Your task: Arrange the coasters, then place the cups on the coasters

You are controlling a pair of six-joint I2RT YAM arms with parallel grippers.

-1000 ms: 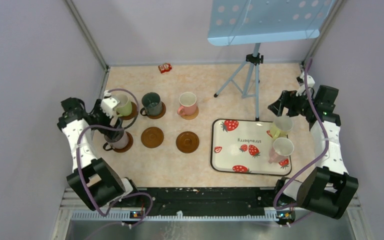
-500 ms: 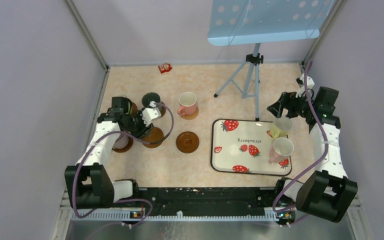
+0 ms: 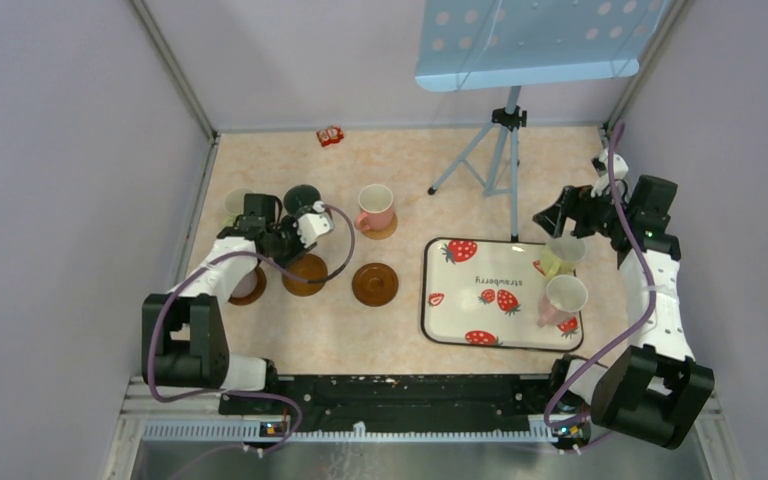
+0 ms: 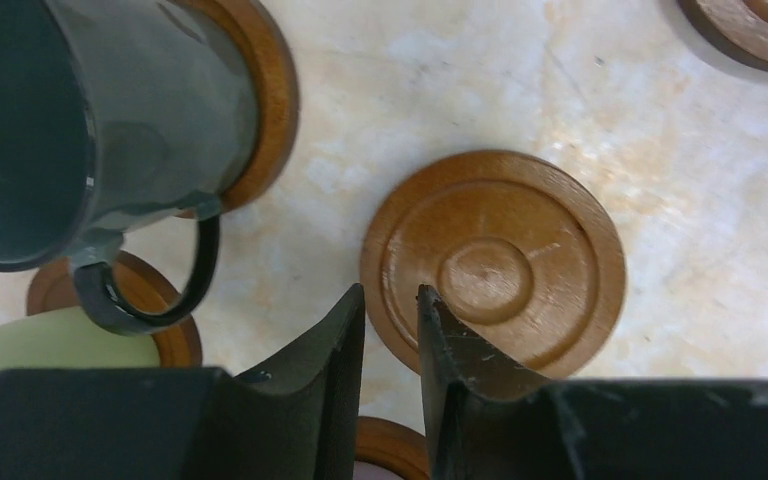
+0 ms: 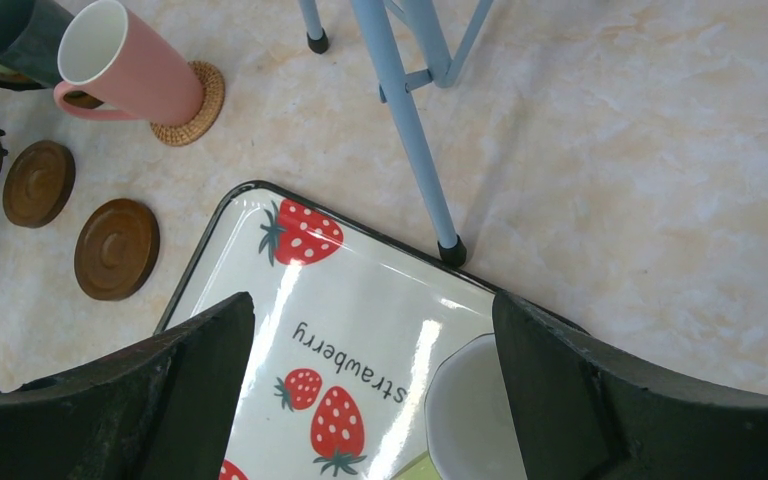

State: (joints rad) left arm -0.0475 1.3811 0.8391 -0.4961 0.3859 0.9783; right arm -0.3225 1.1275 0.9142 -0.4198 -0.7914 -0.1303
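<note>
My left gripper (image 3: 306,224) hovers by the dark green cup (image 4: 60,120), which stands on a coaster (image 4: 265,90). Its jaws (image 4: 390,295) are nearly together with nothing between them, tips over the left rim of a bare coaster (image 4: 493,262). A yellow-green cup (image 3: 237,203) and a pink cup (image 3: 375,208) stand on back-row coasters. Another bare coaster (image 3: 374,284) lies in front. My arm hides part of the front-left coaster (image 3: 250,287). My right gripper (image 3: 560,215) is open above the tray (image 3: 480,305), near a yellow-green cup (image 3: 563,253) and a light pink cup (image 3: 563,298).
A blue music stand (image 3: 530,40) on a tripod (image 3: 508,150) stands behind the tray, one foot (image 5: 451,252) at the tray's far edge. A small red object (image 3: 330,135) lies by the back wall. Side walls close in left and right.
My left arm swung right from the back-left yellow-green cup to the dark green cup, and its jaws went from wide open to nearly closed. The right arm stayed put.
</note>
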